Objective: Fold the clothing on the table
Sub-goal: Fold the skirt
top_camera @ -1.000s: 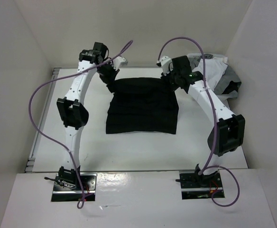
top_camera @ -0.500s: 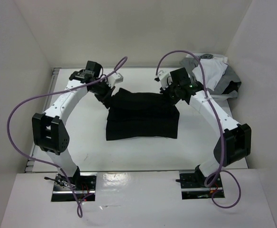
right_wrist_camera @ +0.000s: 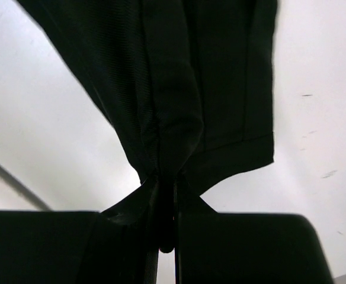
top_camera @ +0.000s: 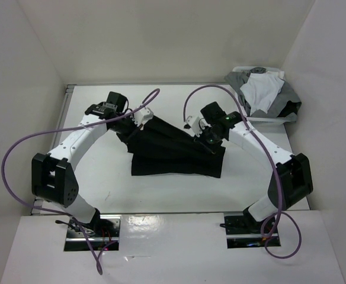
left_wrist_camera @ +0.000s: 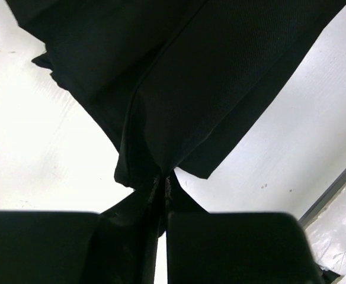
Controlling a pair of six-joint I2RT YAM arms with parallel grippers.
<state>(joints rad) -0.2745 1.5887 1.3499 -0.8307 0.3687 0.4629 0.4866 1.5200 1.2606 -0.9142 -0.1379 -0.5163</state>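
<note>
- Left gripper (top_camera: 133,125) is closed to a sliver, with the far-left corner of the clothing (top_camera: 173,161) pinched in it; in the left wrist view the fabric is bunched right at the jaws.
- Right gripper (top_camera: 204,137) is likewise clamped nearly closed on the far-right corner, and black cloth is gathered between its jaws in the right wrist view.
- Clothing is sited mid-table (top_camera: 102,177). The near hem at 6 o'clock is laid flat, and the far edge is held raised off the surface at 10 and 2 o'clock.
- Basket (top_camera: 266,120) is placed at 1 o'clock, in the far-right corner of the table.
- Basket is filled with grey and white garments (top_camera: 260,90), heaped together and spilling over the rim.
- Basket is well apart from the clothing.
</note>
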